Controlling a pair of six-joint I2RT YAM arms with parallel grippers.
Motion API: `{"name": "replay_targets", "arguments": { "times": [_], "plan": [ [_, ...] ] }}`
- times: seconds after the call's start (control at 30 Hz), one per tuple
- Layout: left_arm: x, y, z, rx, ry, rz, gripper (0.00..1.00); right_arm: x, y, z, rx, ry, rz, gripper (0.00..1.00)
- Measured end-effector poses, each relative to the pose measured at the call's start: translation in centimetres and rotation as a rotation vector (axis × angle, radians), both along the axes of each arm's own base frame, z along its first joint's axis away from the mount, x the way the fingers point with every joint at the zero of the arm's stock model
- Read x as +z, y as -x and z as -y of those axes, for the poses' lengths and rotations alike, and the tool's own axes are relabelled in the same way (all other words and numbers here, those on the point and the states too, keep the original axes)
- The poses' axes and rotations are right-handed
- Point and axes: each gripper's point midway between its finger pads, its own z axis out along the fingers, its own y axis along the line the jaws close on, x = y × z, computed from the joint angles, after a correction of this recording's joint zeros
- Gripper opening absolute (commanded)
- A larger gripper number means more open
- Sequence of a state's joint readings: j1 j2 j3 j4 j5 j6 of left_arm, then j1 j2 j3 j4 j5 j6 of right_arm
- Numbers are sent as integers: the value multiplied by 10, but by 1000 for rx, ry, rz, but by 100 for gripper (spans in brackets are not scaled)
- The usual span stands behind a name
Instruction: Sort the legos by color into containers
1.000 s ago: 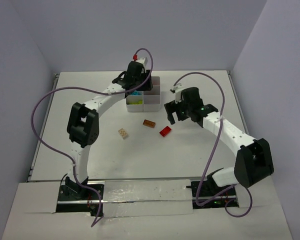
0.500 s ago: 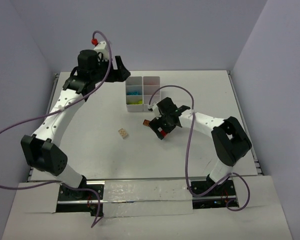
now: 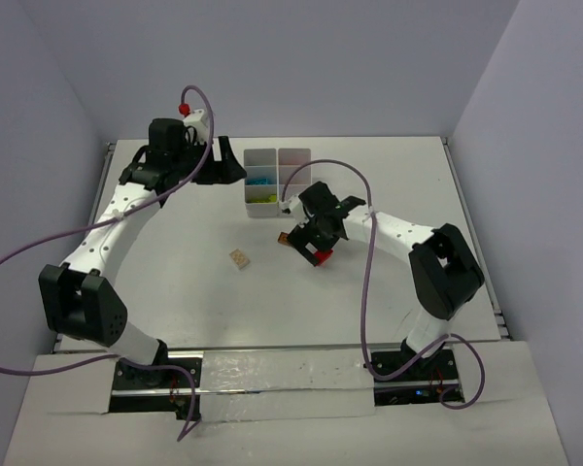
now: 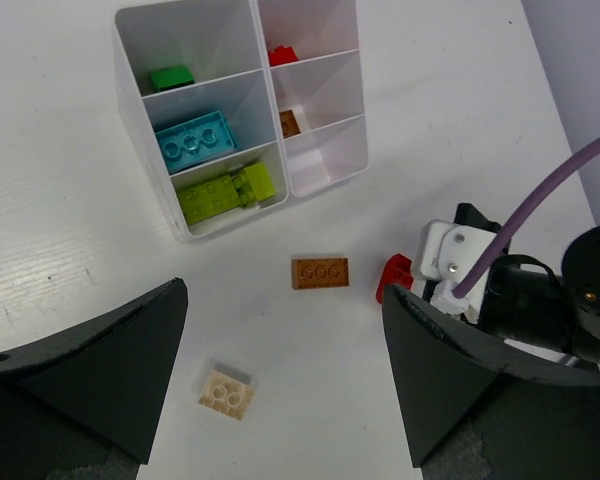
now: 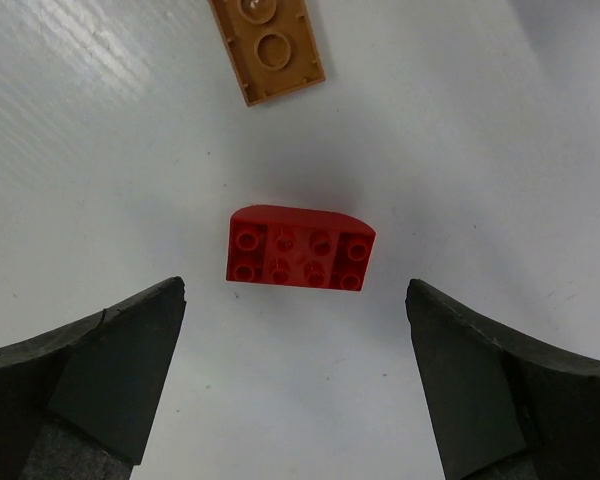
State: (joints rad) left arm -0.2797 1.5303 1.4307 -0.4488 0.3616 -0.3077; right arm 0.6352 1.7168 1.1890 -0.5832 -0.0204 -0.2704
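The white six-compartment tray [image 3: 290,155] stands at the back centre. In the left wrist view its wall [image 4: 130,100] encloses a green brick [image 4: 170,77], a cyan brick [image 4: 196,140], lime bricks [image 4: 225,192], a red brick [image 4: 282,56] and an orange-brown brick [image 4: 289,122]. On the table lie an orange-brown brick [image 3: 290,239], a tan brick [image 3: 239,258] and a red brick [image 3: 321,255]. My right gripper [image 5: 295,300] is open and low over the red brick [image 5: 300,247], its jaws on either side, not touching. My left gripper [image 3: 228,167] is open, empty, and raised left of the tray.
The right arm's purple cable [image 3: 369,252] loops above the table right of the bricks. The left arm's cable [image 3: 39,243] hangs along the left side. The table's back edge [image 3: 369,139] meets the wall just behind the tray.
The left arm has swung from over the tray to the back left, empty. The right gripper has moved left and down over the red brick.
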Motion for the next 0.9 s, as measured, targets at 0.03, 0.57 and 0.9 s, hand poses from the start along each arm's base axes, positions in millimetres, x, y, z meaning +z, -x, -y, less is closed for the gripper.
{"name": "replay_targets", "arguments": {
  "times": [0.03, 0.57, 0.9],
  "plan": [
    [1, 1, 1, -17, 5, 1, 89, -1, 1, 1, 25, 11, 0, 98],
    [13, 25, 4, -267, 148, -12, 90, 8, -17, -2, 756, 248, 27, 93],
    [28, 21, -45, -250, 279, -26, 90, -14, -6, 0, 870, 420, -87, 93]
  ]
}}
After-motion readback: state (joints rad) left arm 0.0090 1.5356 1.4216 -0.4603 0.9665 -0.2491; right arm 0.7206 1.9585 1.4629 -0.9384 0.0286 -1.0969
